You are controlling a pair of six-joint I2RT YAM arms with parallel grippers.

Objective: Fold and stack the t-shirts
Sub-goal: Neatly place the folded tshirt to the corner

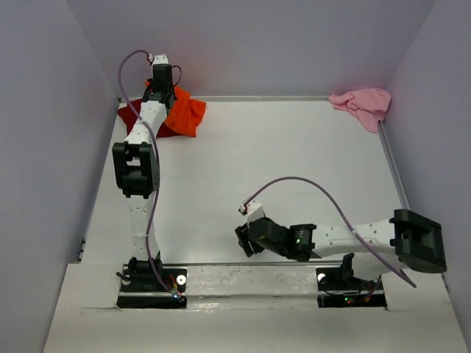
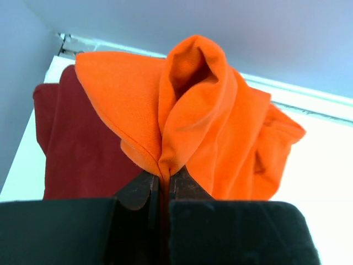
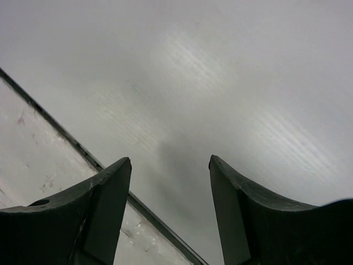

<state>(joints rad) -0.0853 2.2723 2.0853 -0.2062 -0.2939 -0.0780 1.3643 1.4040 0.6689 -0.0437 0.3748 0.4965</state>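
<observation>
At the table's far left corner a bright orange t-shirt (image 1: 185, 114) lies bunched over a dark red t-shirt (image 1: 133, 115). My left gripper (image 1: 161, 94) is shut on a fold of the orange t-shirt (image 2: 209, 110); in the left wrist view the cloth rises out of the closed jaws (image 2: 164, 178), with the dark red t-shirt (image 2: 77, 149) flat behind it on the left. A pale pink t-shirt (image 1: 363, 104) lies crumpled in the far right corner. My right gripper (image 1: 243, 240) hovers low near the table's front edge, open and empty (image 3: 170, 163).
Grey walls close in the white table (image 1: 280, 169) at the left, back and right. A dark seam (image 3: 66, 141) marks the table's front edge under my right gripper. The right arm's cable (image 1: 309, 184) arches over the table's middle.
</observation>
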